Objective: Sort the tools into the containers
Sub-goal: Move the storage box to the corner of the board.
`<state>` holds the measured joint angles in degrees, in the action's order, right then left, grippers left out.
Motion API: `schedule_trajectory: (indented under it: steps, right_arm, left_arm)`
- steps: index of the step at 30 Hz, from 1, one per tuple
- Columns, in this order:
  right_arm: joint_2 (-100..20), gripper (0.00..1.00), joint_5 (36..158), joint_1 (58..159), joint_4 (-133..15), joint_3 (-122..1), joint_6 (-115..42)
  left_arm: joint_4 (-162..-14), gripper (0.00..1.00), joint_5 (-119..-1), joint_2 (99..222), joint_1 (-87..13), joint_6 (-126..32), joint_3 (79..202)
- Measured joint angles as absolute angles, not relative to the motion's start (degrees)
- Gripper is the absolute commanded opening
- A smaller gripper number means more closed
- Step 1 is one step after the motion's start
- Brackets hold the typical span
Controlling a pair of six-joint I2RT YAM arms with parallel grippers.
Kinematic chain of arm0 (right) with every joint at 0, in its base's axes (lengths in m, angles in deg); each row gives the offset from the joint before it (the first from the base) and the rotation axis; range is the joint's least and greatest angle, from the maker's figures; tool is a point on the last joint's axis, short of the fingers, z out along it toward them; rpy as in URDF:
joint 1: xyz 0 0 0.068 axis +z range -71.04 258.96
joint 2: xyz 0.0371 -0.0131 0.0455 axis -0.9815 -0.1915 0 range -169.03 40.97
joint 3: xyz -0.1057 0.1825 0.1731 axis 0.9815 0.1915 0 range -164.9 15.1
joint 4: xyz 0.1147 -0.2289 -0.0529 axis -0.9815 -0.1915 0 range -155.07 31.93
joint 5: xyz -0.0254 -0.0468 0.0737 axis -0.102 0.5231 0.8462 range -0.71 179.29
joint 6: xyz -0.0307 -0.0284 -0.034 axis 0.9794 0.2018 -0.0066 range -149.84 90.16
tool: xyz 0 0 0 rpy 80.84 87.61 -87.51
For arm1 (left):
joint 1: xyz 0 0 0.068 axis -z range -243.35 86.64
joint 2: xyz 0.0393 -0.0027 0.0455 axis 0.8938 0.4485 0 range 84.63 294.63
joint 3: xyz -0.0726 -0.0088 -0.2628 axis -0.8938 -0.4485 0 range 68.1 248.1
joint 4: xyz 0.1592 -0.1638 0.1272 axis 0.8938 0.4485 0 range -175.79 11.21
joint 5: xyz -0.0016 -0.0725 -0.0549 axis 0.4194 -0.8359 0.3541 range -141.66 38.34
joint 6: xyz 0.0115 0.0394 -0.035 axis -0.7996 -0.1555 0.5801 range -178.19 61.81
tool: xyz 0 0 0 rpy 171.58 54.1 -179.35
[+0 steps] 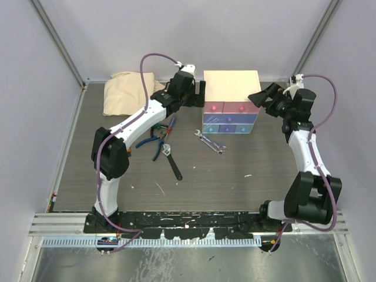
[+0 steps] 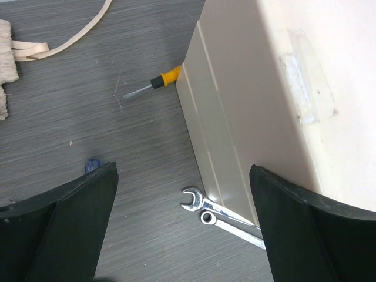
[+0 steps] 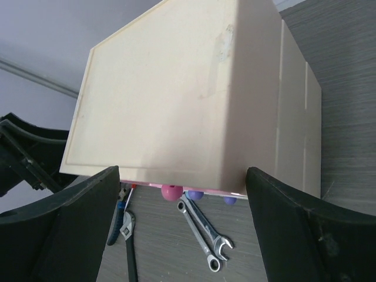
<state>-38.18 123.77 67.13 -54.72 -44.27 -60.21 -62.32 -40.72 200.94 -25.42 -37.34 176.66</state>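
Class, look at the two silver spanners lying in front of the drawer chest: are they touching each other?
Touching, or very nearly. The left wrist view shows the silver spanners lying side by side, one's ring end close up to the other, a strip of table between their shafts.

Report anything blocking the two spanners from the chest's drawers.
Nothing lies between the spanners and the chest. But the drawers all look shut in the top view, so their closed fronts stand in the way.

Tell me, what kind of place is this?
Probably a robot test booth: left arm and right arm bolted along the table's near edge, plain walls around, spanners lying by a little drawer chest.
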Motion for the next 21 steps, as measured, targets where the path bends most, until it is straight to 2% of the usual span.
schedule_trajectory:
  steps: [8, 13, 21]
  right_arm:
    - [-25.3, 0.92, 120.6, 67.6, -59.7, -36.4, -60.5]
    - [-18.5, 0.95, 121.5, 70.9, -65.2, -33.7, -60.8]
    - [-11.6, 0.97, 110.5, 70.8, -74.6, -33.5, -58.6]
  left_arm:
    - [-62.2, 0.98, -43.0, 203.4, -24.4, -39.7, 179.4]
    - [-62.5, 0.98, -48.2, 207.2, -19.8, -39.6, 183.9]
    - [-62.8, 0.98, -51.9, 209.9, -14.9, -38.5, 187.1]
